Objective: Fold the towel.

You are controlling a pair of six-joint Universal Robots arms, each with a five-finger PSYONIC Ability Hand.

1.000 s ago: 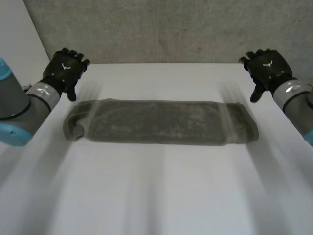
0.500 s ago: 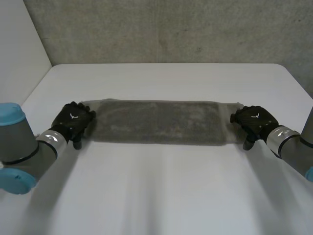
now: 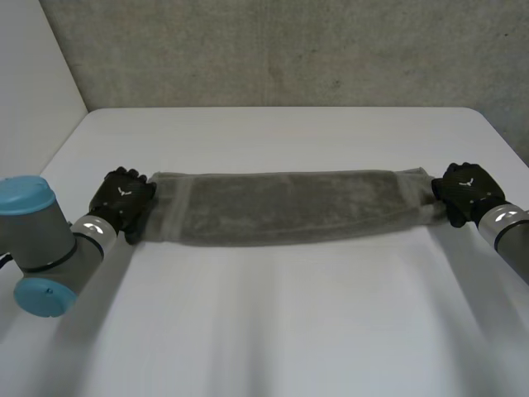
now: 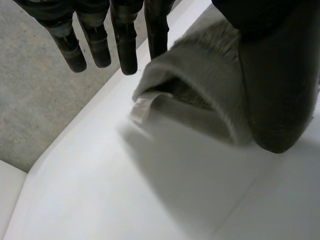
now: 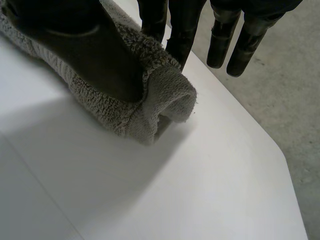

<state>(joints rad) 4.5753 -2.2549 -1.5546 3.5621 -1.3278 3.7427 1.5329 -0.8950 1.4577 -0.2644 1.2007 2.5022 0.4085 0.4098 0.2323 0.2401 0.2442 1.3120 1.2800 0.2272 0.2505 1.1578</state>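
towel (image 3: pixel 289 207) ends partly hidden, right arm (image 3: pixel 506 234) cropped

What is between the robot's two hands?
The grey towel, its right end pinched by the right hand and the left hand still open around its left end, stretched along the table in the head view.

Tabletop (image 3: pixel 273 322): white, smooth and matt, evenly lit, with rounded corners at the far left and far right. Beyond its far edge is a grey surface (image 3: pixel 273 50), rough and speckled like concrete, with darker patches; the same grey shows past the tabletop's edge in both wrist views, and whether it is wall or floor cannot be determined. At the far left a plain white panel (image 3: pixel 33 74) meets the grey surface along a slanting line and continues beside the tabletop's left edge.
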